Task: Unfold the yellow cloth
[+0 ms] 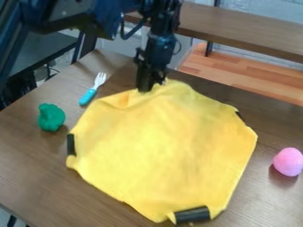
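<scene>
The black gripper (150, 85) hangs down at the far edge of the yellow cloth (165, 146), its lower end meeting the fabric there. Whether it holds the cloth cannot be made out. Most of the cloth lies spread over the middle of the table, with soft wrinkles near the gripper and uneven edges. Black pieces show at its left edge, near edge and upper right edge. The gripper hides a small part of the far edge.
Left of the cloth on the brown table (29, 164) are a green object (51, 117) and a fork with a blue handle (93, 90). A pink ball-like object (288, 162) sits at the right. Behind the table runs a wooden shelf (248, 33).
</scene>
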Tool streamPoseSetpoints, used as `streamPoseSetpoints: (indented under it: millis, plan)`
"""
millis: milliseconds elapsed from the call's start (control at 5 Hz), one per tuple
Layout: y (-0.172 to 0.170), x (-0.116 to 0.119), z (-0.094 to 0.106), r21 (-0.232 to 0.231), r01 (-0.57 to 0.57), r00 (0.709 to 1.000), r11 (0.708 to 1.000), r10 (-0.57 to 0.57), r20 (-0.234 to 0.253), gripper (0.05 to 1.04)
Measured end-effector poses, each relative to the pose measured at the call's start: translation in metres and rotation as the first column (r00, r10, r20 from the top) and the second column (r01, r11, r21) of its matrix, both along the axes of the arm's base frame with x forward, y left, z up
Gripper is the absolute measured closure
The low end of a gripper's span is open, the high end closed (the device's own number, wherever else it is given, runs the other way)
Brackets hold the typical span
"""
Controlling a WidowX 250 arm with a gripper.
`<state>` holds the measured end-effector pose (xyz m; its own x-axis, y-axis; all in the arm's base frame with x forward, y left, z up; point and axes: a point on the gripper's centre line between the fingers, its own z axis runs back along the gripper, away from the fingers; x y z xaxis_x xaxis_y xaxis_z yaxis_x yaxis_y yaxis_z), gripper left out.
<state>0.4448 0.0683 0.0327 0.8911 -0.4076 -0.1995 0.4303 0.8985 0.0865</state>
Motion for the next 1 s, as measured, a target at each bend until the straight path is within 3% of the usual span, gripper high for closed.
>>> streamPoseSetpoints:
  millis: [200, 400, 600, 800, 1000]
  plan:
    - [-0.007, 0.016, 0.009, 0.114, 0.112, 0.993, 0.987, -0.106, -0.058, 0.862]
    - [-0.013, 0.025, 0.007, 0.203, 0.219, 0.974, 0.954, -0.203, -0.096, 0.606]
    - [-0.011, 0.024, 0.004, 0.218, 0.25, 0.966, 0.943, -0.229, -0.118, 0.301]
    - [-0.011, 0.013, -0.016, 0.191, 0.276, 0.956, 0.942, -0.247, -0.161, 0.098]
    - [-0.013, 0.001, 0.02, 0.16, 0.293, 0.954, 0.943, -0.277, -0.111, 0.083]
